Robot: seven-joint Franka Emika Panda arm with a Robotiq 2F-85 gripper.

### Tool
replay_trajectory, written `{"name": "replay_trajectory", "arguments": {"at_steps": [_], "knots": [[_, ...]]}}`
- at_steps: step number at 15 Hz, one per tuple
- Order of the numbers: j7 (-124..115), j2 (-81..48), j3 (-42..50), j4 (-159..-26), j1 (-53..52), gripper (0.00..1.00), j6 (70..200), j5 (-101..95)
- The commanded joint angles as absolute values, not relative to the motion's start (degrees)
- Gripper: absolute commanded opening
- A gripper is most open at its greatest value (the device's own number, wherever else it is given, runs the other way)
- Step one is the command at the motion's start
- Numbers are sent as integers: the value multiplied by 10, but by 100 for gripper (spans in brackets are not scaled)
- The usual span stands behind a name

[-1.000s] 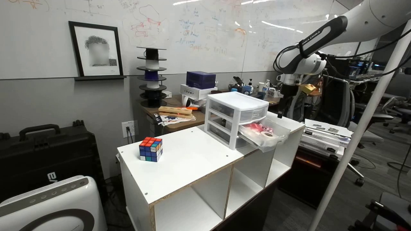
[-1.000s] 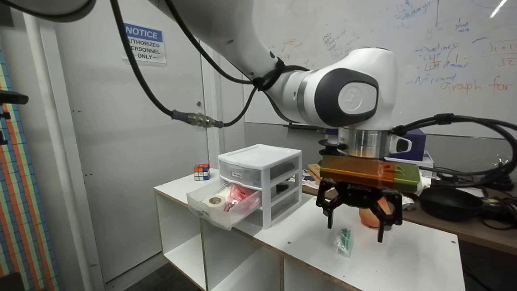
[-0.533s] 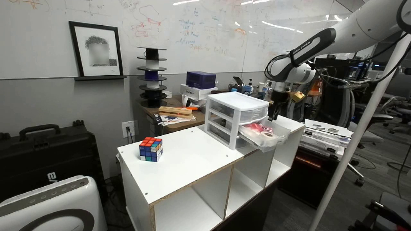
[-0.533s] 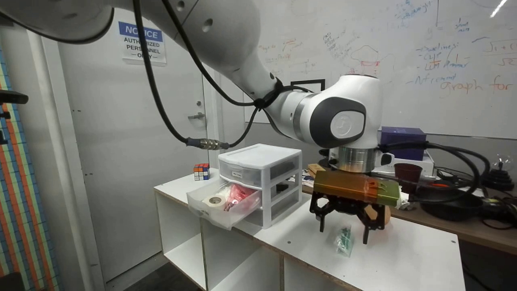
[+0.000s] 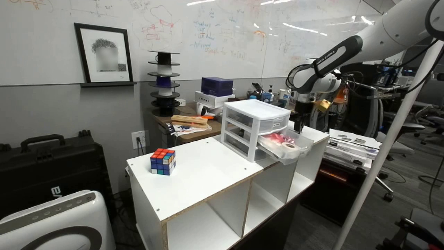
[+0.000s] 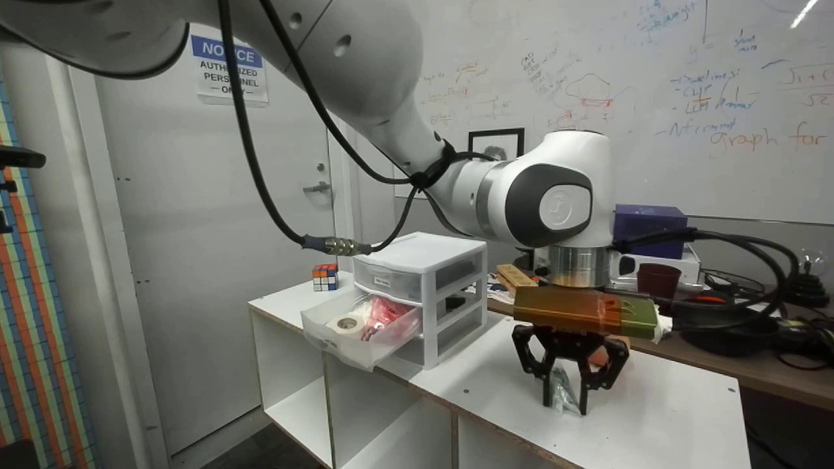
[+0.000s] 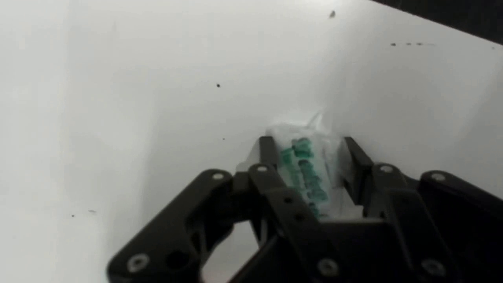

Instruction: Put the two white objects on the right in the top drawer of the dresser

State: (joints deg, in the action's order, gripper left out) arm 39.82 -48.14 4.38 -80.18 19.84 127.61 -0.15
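A small clear plastic bag with green pieces [image 6: 563, 389] is on the white shelf top, right of the dresser [image 6: 427, 251]. My gripper [image 6: 565, 409] points straight down over it, fingertips low near the surface. In the wrist view the bag [image 7: 302, 165] fills most of the space between the half-closed fingers of the gripper [image 7: 308, 143]; whether both pads press it I cannot tell. The dresser's top drawer [image 6: 391, 280] is in; the drawer below it [image 6: 322, 322] is pulled out. No pair of white objects is recognisable; they are hidden or out of view.
The pulled-out drawer holds a tape roll [image 6: 345, 324] and a pink bag [image 6: 386, 311], and overhangs the shelf's front edge. An orange round object [image 6: 601, 355] stands behind the gripper. A puzzle cube [image 5: 163, 161] sits at the shelf's far end. A desk with a purple box [image 6: 650, 228] runs behind.
The gripper has come down to the shelf top, over the bag. Its fingers have drawn much closer together in the last half second. The bag appears slightly shifted and tilted between them.
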Motion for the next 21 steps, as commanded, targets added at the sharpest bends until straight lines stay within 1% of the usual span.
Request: {"name": "replay_trajectory", "arguments": {"at_steps": [1, 2, 3, 5, 9, 14, 16, 21], "knots": [[390, -424, 46, -871, 200, 15, 1305, -21], [391, -415, 43, -884, 202, 8, 1327, -18], [392, -408, 38, -896, 203, 3, 1349, -13], [384, -394, 38, -914, 198, 0, 1360, -14], [343, -330, 34, -957, 192, 3, 1347, -4], [332, -186, 31, -1067, 180, 2, 1364, -8], [349, -125, 30, -1111, 174, 1, 1343, -5], [417, 20, 36, -1231, 139, 1, 1212, -6]]}}
